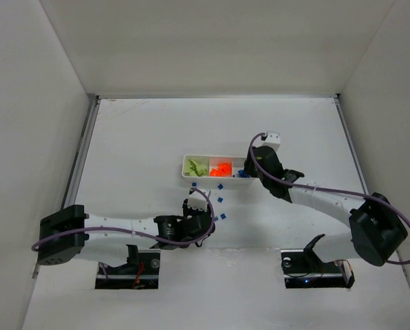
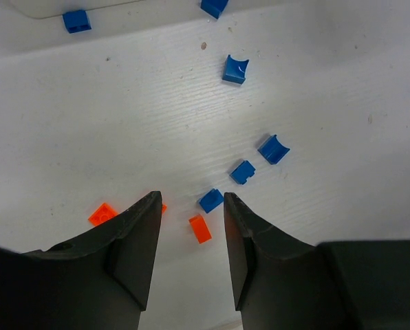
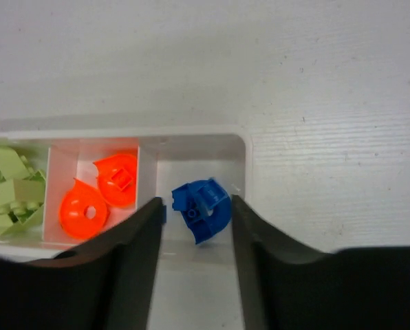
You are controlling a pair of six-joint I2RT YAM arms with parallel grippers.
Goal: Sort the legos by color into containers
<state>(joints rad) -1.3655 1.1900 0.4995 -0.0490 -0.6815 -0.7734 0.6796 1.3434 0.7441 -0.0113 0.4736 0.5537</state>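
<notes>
Bricks sit partly sorted: seen from above, the white tray (image 1: 184,167) lies on the tabletop (image 1: 136,137), with lime green pieces (image 1: 197,166) in its left compartment and orange pieces (image 1: 221,168) in the middle one. Our right tool (image 3: 196,201) hangs over the right compartment with its fingers (image 3: 139,227) spread — a blue piece (image 3: 201,206) sits between them, inside that compartment, and we cannot tell whether either finger touches it. Our left tool (image 2: 191,199) hovers low over the tabletop on the near side of the tray, released and holding nothing. Between its fingertips (image 2: 146,210) we see an orange brick (image 2: 200,228) and, just beyond it, a blue brick (image 2: 210,200), the two nearly touching. A second orange brick (image 2: 102,214) lies outside the finger on the left of the wrist view, and a third is mostly hidden behind that same finger. More blue bricks (image 2: 243,172) are scattered farther out — two close together just past the fingertips, one alone beyond them, and two more near the top edge of that view.
</notes>
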